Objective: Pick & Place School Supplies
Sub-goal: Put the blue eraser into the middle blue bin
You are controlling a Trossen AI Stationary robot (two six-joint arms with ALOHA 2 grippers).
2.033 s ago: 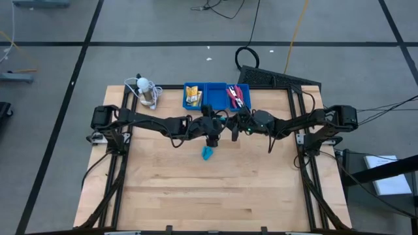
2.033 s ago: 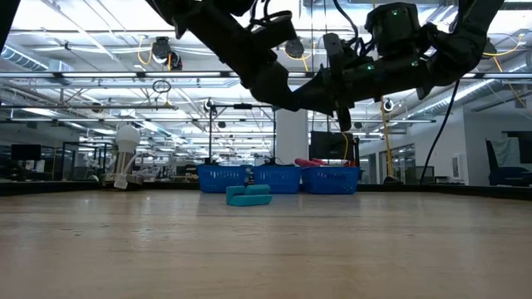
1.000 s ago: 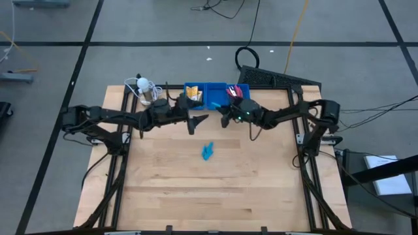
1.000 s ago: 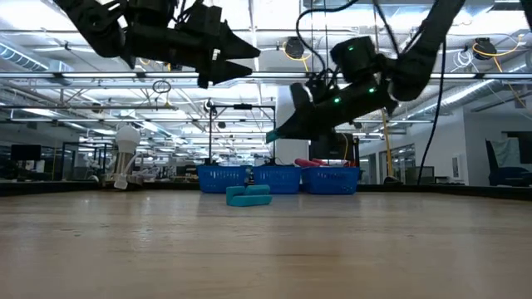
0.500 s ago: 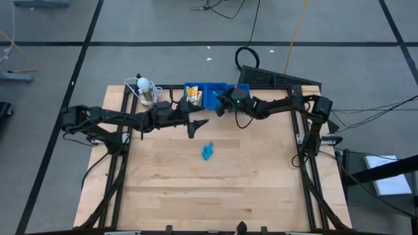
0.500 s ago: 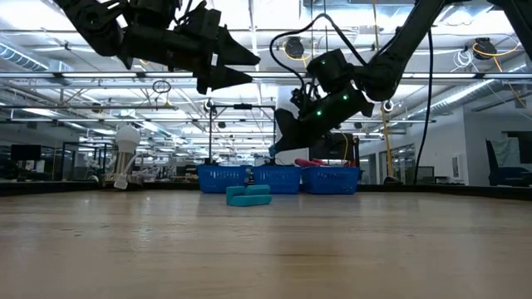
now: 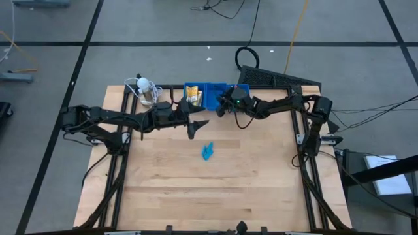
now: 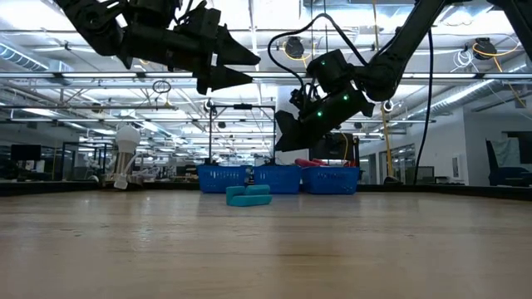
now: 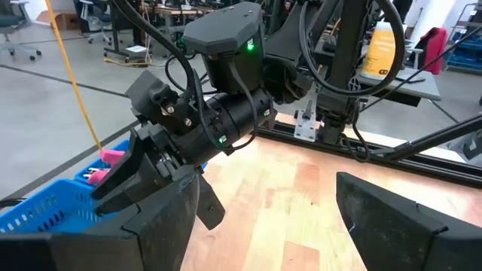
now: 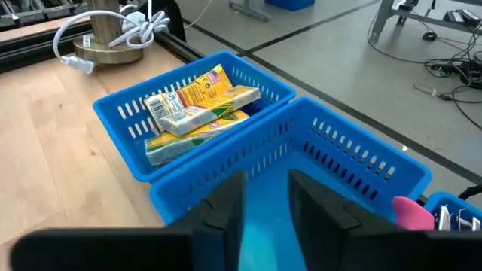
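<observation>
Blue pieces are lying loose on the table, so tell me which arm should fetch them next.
Left. The left gripper hangs open and empty, nearer the light-blue pieces on the table. The right gripper is over the blue tray, opening to let go of a blue piece.

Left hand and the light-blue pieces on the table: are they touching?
Apart. In the low view the left hand hangs high in the air, open and empty, while the light-blue pieces lie on the table far below it, with clear space between.
</observation>
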